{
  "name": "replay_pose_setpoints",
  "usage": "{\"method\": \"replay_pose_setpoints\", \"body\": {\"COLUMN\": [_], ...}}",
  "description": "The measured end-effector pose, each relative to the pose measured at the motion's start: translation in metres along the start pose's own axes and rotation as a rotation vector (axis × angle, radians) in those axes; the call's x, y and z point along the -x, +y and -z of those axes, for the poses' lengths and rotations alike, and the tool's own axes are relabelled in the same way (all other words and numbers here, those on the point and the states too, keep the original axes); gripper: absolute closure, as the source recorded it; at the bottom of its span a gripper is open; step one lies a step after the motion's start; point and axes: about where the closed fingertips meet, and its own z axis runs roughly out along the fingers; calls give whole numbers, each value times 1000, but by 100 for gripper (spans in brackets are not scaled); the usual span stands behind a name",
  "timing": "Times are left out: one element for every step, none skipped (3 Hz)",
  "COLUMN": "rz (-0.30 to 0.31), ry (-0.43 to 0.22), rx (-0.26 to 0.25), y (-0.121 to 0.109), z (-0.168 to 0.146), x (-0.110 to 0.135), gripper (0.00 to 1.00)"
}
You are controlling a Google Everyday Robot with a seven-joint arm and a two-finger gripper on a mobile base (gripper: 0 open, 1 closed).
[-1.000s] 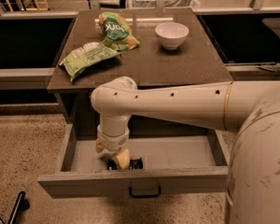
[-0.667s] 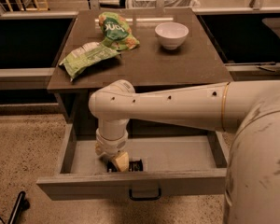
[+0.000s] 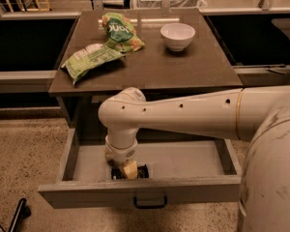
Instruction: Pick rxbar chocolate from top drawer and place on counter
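The top drawer point(image 3: 193, 164) stands pulled open below the counter point(image 3: 154, 66), its front panel with a dark loop handle point(image 3: 150, 203) nearest me. My white arm reaches down into the drawer's left half. The gripper point(image 3: 128, 170) is low at the drawer floor, right behind the front panel. A small dark flat object, apparently the rxbar chocolate point(image 3: 141, 172), lies under and beside the gripper tip, mostly hidden by it and the panel.
On the counter lie two crinkled green snack bags point(image 3: 89, 59) point(image 3: 120, 32) at the left and a white bowl point(image 3: 177, 35) at the right. Pale ledges with rails point(image 3: 19, 76) flank the cabinet. A dark object point(image 3: 17, 215) lies on the speckled floor at the lower left.
The arm has shifted slightly right and the gripper has settled a little lower over the dark bar in the drawer. Nothing on the counter has moved.
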Motion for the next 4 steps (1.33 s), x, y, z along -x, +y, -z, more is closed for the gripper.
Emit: {"method": "replay_pose_setpoints", "body": {"rz": [-54,-86,-116,-155], "ry": [-10,-14,1,12], "rx": [-19,-56,-124,-216], "y": [5,1,-10,-23], "z": [-6,-3,13,34], "x": [-8,-14,-25,-37], "gripper": [28,46,69,92]}}
